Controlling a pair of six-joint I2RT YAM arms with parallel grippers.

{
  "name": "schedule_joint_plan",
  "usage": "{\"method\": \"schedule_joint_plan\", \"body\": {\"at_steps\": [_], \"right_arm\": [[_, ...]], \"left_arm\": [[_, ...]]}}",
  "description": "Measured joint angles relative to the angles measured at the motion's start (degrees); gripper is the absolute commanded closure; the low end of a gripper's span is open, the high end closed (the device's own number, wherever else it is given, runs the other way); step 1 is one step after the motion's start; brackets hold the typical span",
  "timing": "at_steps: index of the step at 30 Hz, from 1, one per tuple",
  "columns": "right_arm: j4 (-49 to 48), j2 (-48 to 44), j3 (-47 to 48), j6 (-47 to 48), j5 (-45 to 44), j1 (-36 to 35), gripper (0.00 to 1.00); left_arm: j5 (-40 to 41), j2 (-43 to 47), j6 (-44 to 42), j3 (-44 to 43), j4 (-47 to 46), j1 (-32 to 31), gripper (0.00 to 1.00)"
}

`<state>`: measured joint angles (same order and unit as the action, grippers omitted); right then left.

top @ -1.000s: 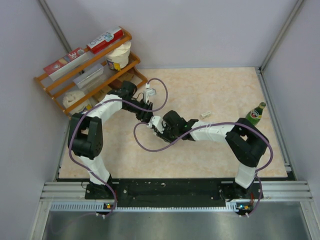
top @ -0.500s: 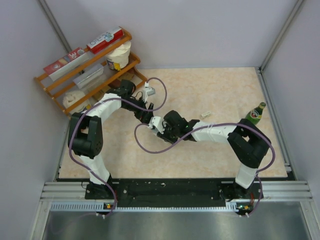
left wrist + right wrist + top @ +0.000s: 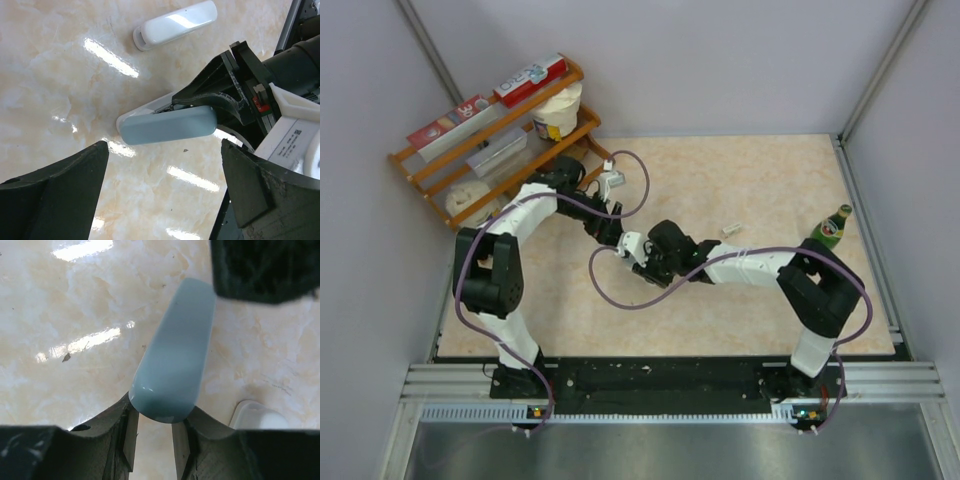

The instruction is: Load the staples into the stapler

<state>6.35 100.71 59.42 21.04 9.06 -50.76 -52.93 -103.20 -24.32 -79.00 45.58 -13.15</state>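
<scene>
Top external view: both arms reaching in from the near edge and meeting at mid-table.
Table [image 3: 770,180]: pale marbled top, carrying everything listed below.
Shelf [image 3: 490,140]: wooden, in the far-left corner, stocked with boxes and a cup; no part in the task.
Left gripper [image 3: 163,150]: spread wide at the jaws, holding nothing, hovering just above the blue-grey stapler [image 3: 167,125].
Right gripper [image 3: 154,427]: clamped on one end of the blue-grey stapler, bracing it against the table.
Bottle [image 3: 833,227]: green, upright near the right edge, well apart from the work.
Blue-grey stapler: lying flat at mid-table, with a white base peeking out under the coloured top. Open, with the metal magazine showing between top and base.
White stapler [image 3: 175,25]: lying on the table near the blue-grey one, apart from it, untouched.
Staples [image 3: 730,229]: tiny whitish piece on bare table behind the right forearm. Well apart from both staplers and in neither gripper.
Done so far: stapler steadied by one arm, top lifted.
Left to do: fetching the staples, seating them and closing up. Judged an early stage.
</scene>
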Motion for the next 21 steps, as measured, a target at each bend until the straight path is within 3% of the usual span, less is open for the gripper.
{"method": "schedule_joint_plan", "body": {"at_steps": [13, 21], "right_arm": [[4.2, -2.6, -3.3, -1.7, -0.8, 4.6, 0.6], [4.6, -8.3, -3.5, -1.5, -0.2, 5.4, 0.47]], "left_arm": [[-1.7, 4.2, -1.1, 0.0, 5.6, 0.7, 0.02], [-1.7, 9.6, 0.1, 0.0, 5.6, 2.2, 0.02]]}}
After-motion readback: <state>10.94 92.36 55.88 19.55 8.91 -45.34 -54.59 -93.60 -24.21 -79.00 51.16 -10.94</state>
